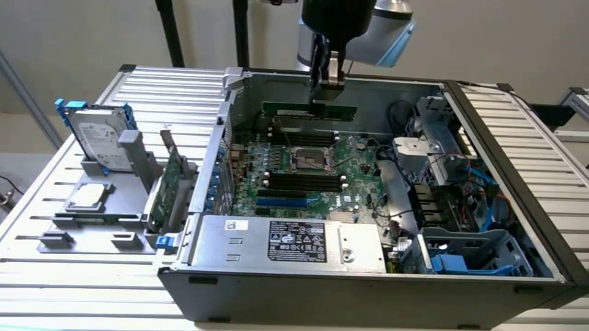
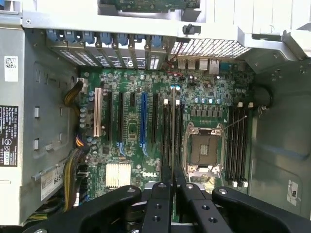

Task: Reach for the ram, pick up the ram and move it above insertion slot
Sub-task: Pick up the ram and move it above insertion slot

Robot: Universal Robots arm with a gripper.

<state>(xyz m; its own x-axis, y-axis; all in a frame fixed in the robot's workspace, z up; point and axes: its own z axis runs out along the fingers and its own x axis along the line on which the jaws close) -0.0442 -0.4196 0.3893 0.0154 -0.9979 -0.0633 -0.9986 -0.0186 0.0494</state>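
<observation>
Exterior view: the gripper (image 1: 327,93) hangs at 12 o'clock over the open computer case (image 1: 368,272), fingers pinching the ram (image 1: 310,110) upright above the motherboard (image 1: 304,169). Wrist view: the ram (image 2: 172,128) appears edge-on between the fingers (image 2: 163,194), above black insertion slots (image 2: 166,133) beside the processor socket (image 2: 203,148).

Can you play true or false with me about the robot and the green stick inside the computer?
1. The gripper holds the ram. True.
2. The ram lies flat on the table outside the case. False: it hangs in the air over the motherboard, inside the open case.
3. A hard drive with blue rails stands in a holder at the exterior view's left. True.
4. The ram is already pushed into a black insertion slot. False: it is held up above the board, not seated.
5. The square processor socket has a fan on it. False: it is open and bare.
</observation>
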